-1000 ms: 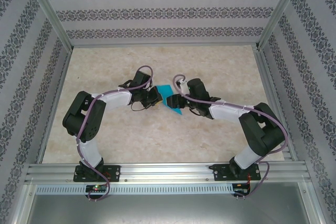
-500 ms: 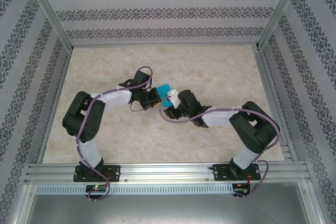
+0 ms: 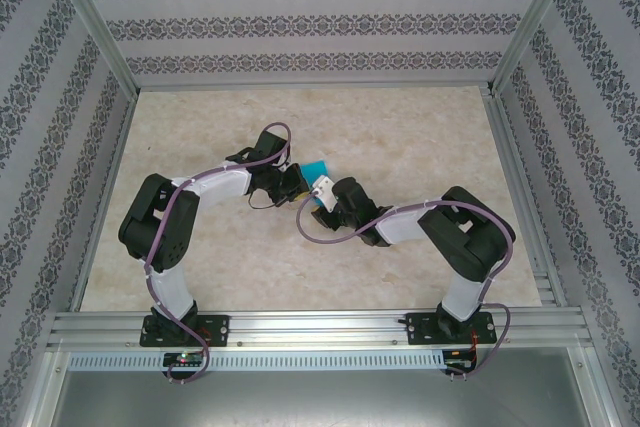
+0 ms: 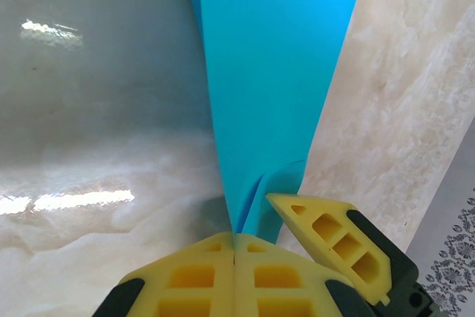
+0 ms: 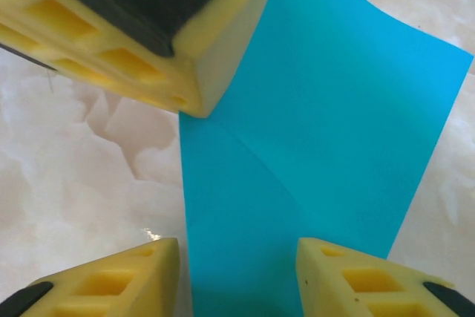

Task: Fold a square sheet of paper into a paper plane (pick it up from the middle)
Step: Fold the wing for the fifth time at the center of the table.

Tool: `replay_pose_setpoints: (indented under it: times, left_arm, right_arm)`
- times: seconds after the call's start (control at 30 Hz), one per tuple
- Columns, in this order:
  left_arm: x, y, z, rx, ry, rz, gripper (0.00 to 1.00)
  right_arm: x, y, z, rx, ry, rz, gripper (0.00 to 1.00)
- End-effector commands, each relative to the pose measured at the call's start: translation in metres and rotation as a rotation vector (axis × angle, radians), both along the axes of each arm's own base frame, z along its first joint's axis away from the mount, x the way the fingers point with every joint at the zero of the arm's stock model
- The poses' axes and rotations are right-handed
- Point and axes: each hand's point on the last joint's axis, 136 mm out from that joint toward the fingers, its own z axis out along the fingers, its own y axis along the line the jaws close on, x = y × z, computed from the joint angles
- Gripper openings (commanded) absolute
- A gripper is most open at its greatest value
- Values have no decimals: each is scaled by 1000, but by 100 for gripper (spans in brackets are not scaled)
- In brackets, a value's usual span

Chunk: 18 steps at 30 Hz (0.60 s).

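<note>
One sheet of paper (image 3: 316,167), mid-table, pinched by one of two grippers.
Single turquoise sheet, one diagonal crease visible on it in the right wrist view (image 5: 319,124); it narrows to a point where the left gripper (image 4: 234,239) is clamped tight on it. Right gripper (image 5: 237,257) has its jaws apart, one finger on each side of the sheet's near end, not squeezing. In the top view both grippers meet at the sheet over the marble tabletop (image 3: 400,127): left (image 3: 295,187), right (image 3: 322,190).

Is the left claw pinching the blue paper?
Yes, the left claw is shut tight on the narrow end of the blue paper, which fans out from between its yellow tips.
</note>
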Motion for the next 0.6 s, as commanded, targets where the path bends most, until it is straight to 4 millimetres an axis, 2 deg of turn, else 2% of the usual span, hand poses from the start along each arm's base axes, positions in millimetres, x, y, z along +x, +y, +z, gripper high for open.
replay_pose_setpoints:
  times: [0.0,0.13,0.33,0.5,0.57]
  left_arm:
    - [0,-5,20,-17,-23,-16,0]
    - [0,-5,20,-18,-21,-12,0]
    - [2,-5,23,-20,-24,-2,3]
    - [8,1,34,-23,-54,14,20]
    - [13,9,39,-17,-74,34,30]
  right_arm:
    - [7,5,7,6,-59,-3,42]
    - [6,7,8,20,-55,7,35]
    - [3,6,6,36,-39,6,16]
    - [1,7,13,94,6,10,7]
    - [0,7,17,147,47,9,3]
